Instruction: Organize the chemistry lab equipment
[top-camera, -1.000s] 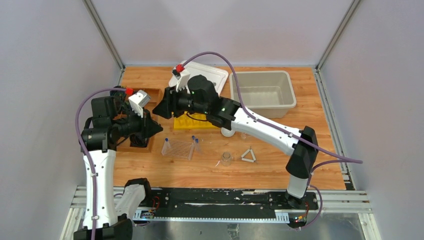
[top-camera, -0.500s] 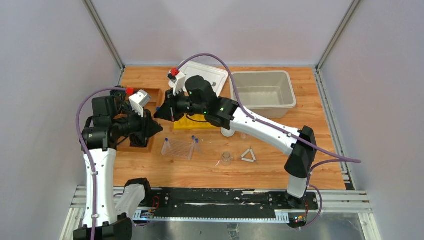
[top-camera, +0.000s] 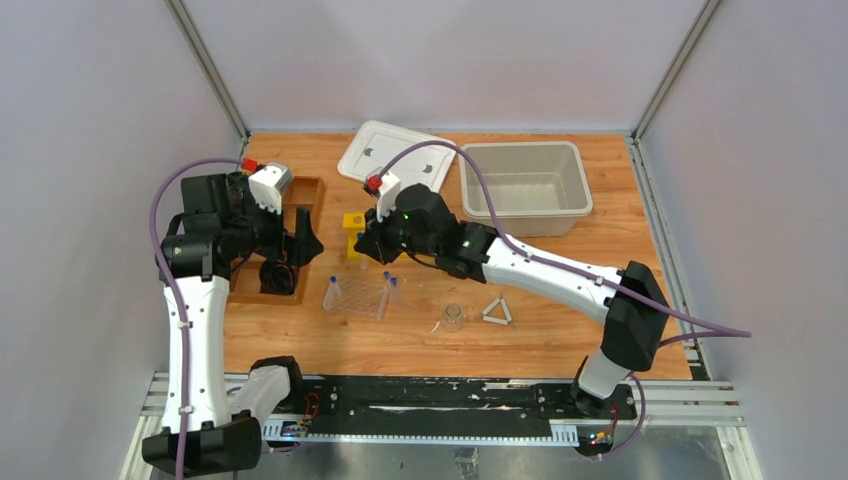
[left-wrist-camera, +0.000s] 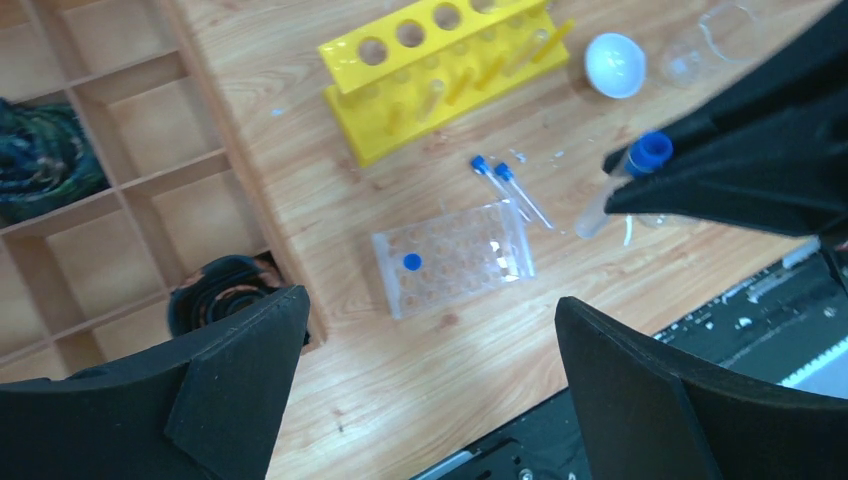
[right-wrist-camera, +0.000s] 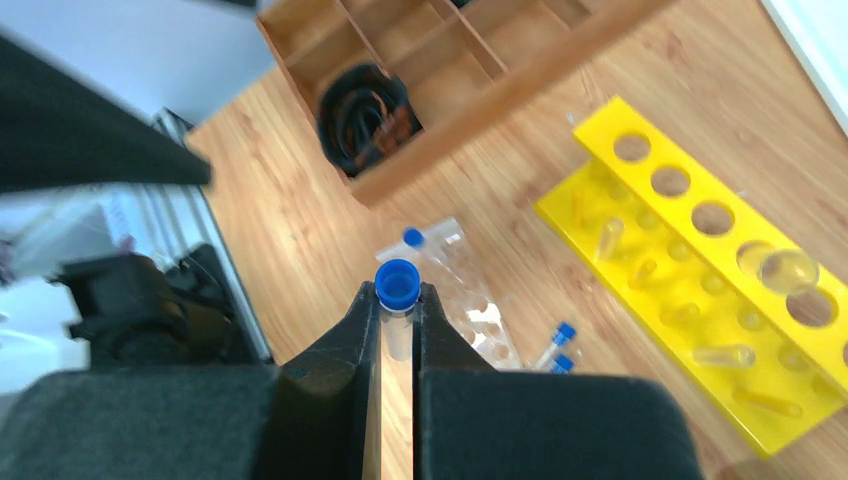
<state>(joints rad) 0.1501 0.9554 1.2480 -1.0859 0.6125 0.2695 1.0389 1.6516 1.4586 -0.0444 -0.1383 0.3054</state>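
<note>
Nearest my side of the table, the small glass beaker (top-camera: 453, 318) and the white triangle (top-camera: 497, 311) sit apart on the wood, just where they were a second ago. Left of them and a little farther back lies the clear plastic rack (top-camera: 357, 297). One blue-capped tube (left-wrist-camera: 411, 262) stands in a corner hole and two loose tubes (left-wrist-camera: 500, 182) lie just beside its far edge; none of that has shifted.

Above the rack, things have changed. A second ago my right gripper (right-wrist-camera: 397, 302) was stretched out to the left gripper (left-wrist-camera: 432, 308) above the wooden organiser (top-camera: 308, 192). It has since drawn back toward the middle and hangs by the clear rack's far side. Its fingers are pressed together on a fourth tube (right-wrist-camera: 398, 282), pinching it just below the blue cap. The left gripper's fingers are now spread wide with nothing between them, and it sits over the organiser's right edge.

Behind them, the yellow rack (left-wrist-camera: 450, 60) is more covered than before, with the white dome-shaped piece (left-wrist-camera: 615, 65) just beside one end. Farthest back, the white lid (top-camera: 398, 152) now shows in full, and the beige bin (top-camera: 523, 180) is unmoved.
</note>
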